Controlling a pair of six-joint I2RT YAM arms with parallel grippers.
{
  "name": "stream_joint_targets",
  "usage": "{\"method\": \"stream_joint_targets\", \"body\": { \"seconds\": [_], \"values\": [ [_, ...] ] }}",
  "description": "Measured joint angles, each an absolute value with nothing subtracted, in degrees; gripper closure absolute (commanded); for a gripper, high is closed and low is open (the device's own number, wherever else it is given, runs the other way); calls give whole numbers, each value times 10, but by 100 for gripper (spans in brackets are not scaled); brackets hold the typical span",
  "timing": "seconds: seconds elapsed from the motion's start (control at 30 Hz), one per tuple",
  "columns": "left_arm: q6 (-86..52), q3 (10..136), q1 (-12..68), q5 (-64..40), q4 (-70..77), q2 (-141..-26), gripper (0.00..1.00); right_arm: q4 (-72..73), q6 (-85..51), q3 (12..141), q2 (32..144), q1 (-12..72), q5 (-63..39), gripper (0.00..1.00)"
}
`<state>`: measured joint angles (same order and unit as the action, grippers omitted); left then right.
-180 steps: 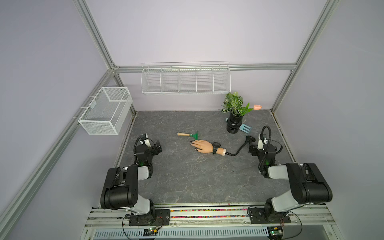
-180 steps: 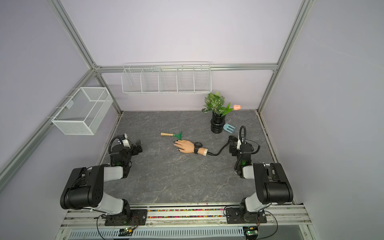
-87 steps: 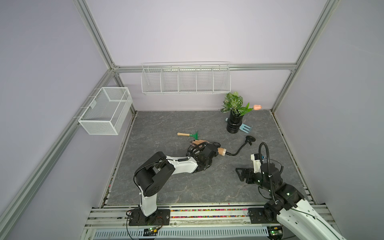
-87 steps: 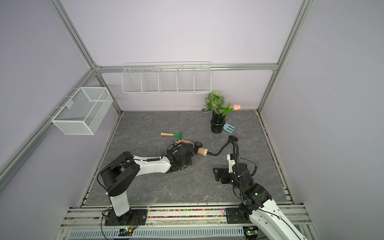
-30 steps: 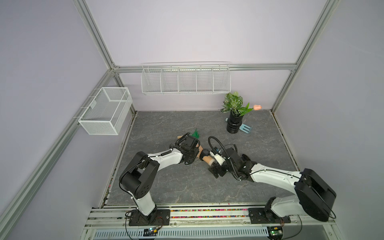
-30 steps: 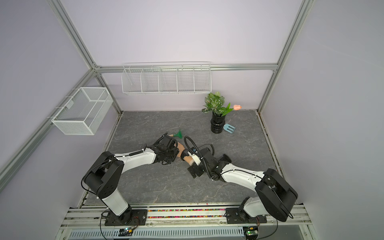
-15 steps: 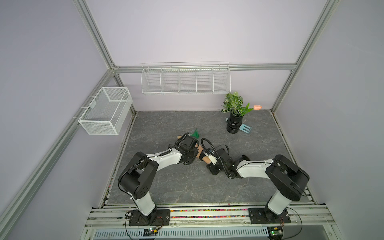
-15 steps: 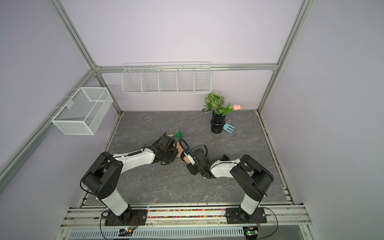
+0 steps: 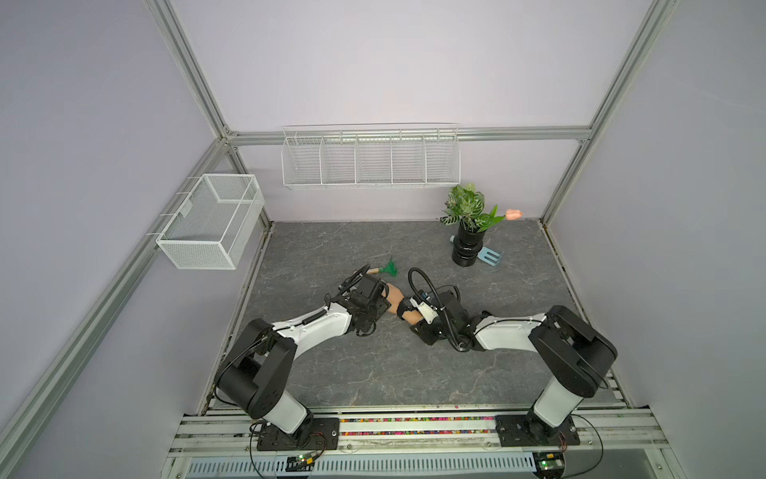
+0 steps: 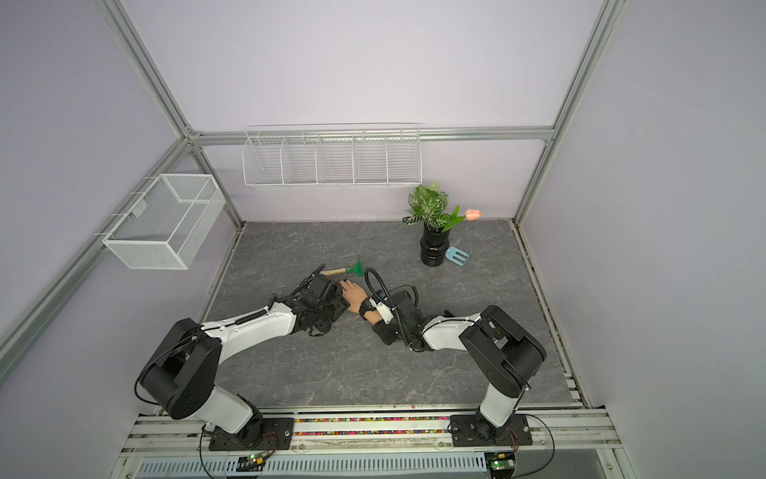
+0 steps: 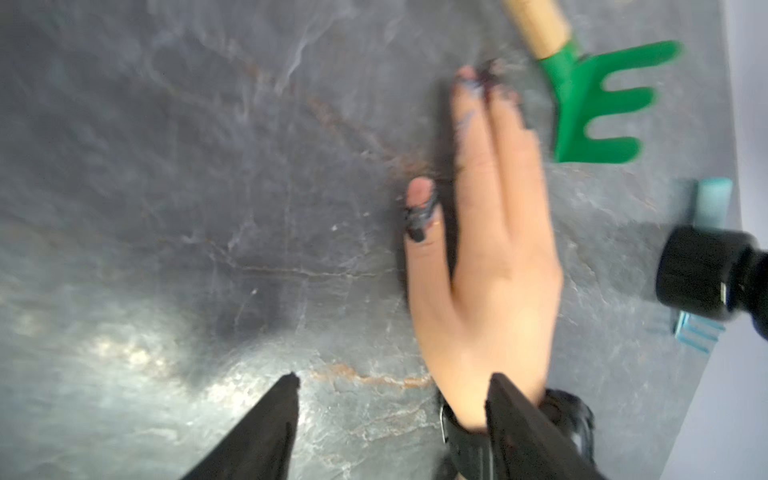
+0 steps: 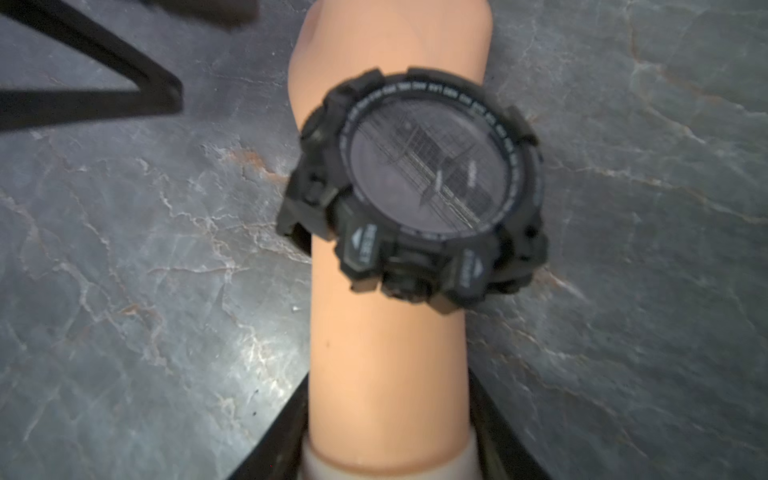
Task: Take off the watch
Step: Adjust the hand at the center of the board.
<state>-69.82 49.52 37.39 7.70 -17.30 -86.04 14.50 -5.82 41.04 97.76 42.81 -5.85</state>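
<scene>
Watch (image 12: 415, 187) sits strapped round the wrist, face up, just ahead of the right claw (image 12: 388, 374). That claw's jaws lie against both sides of the forearm (image 12: 386, 340) behind the watch. As far as that view shows, they pinch the forearm and pin it to the table (image 12: 124, 270). Nothing grips the watch itself yet.

The left claw (image 11: 394, 376) hangs over the hand (image 11: 494, 257), jaws spread and empty. One finger (image 11: 523, 424) is above the heel of the hand, with the strap showing close beside and behind its tip. The other is over bare table on the thumb side. A green rake (image 11: 598, 104) lies well ahead of this claw, past the hand's fingertips.

The step in hand looks like the set-up: one claw braces the forearm while the other lines up on the watch. The gap between the left jaws is mostly over table, so the next move calls for shifting that claw until case or strap falls between them. It would then close and draw the watch off toward the fingertips against the right claw's hold. No buckle shows, so I cannot tell whether the strap must be undone first.
</scene>
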Motion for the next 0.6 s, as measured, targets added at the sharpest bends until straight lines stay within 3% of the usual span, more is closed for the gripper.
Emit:
{"method": "stream_joint_targets", "body": {
  "seconds": [0.1, 0.27, 0.6],
  "values": [
    [-607, 500, 373, 103, -184, -770, 11, 105, -62, 413, 963, 413, -103, 76],
    [-388, 514, 372, 101, -176, -622, 2, 45, -76, 430, 941, 385, -199, 76],
    [115, 500, 379, -29, -231, -511, 10, -13, -99, 432, 896, 363, -333, 76]
  ]
}}
